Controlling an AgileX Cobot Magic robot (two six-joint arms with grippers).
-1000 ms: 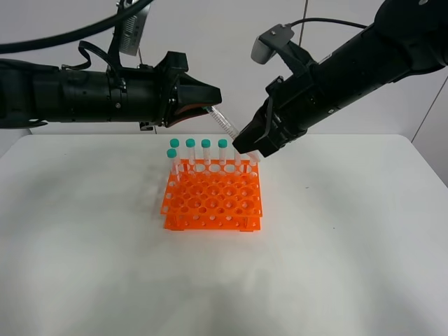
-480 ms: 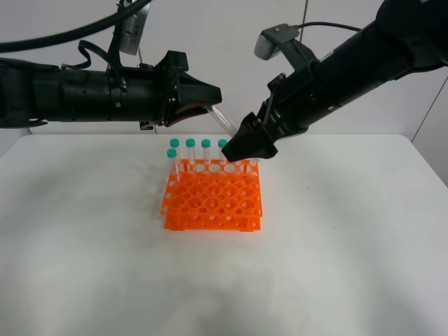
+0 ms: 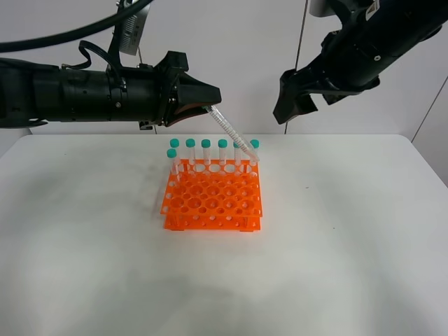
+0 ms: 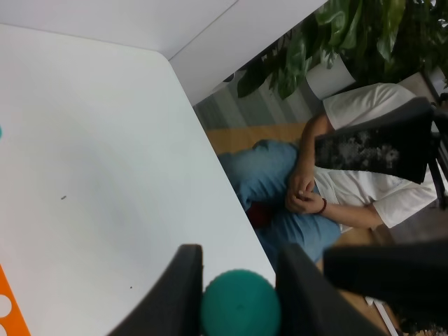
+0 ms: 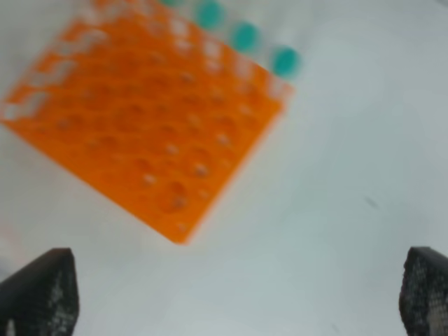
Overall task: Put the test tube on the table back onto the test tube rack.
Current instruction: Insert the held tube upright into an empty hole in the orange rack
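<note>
The test tube [image 3: 233, 134] hangs slanted in the air. Its teal cap [image 4: 240, 302] is pinched in my left gripper [image 3: 213, 98], which is shut on it high above the level of the orange test tube rack [image 3: 213, 199]. The tube's pointed tip lies over the rack's back right corner, next to the several capped tubes [image 3: 206, 147] that stand in the back row. My right gripper [image 3: 287, 106] is open and empty, high above the rack to its right. In the blurred right wrist view the rack [image 5: 140, 133] lies below the open gripper [image 5: 231, 301].
The white table [image 3: 350, 245] stretches wide around the rack. In the left wrist view the table's far edge [image 4: 203, 133] shows, with a seated person [image 4: 336, 182] and green plants [image 4: 350, 35] beyond it.
My right gripper, which was down at the tube's lower end, has risen up and to the right, away from the tube. The left gripper still holds the tube, unmoved.
</note>
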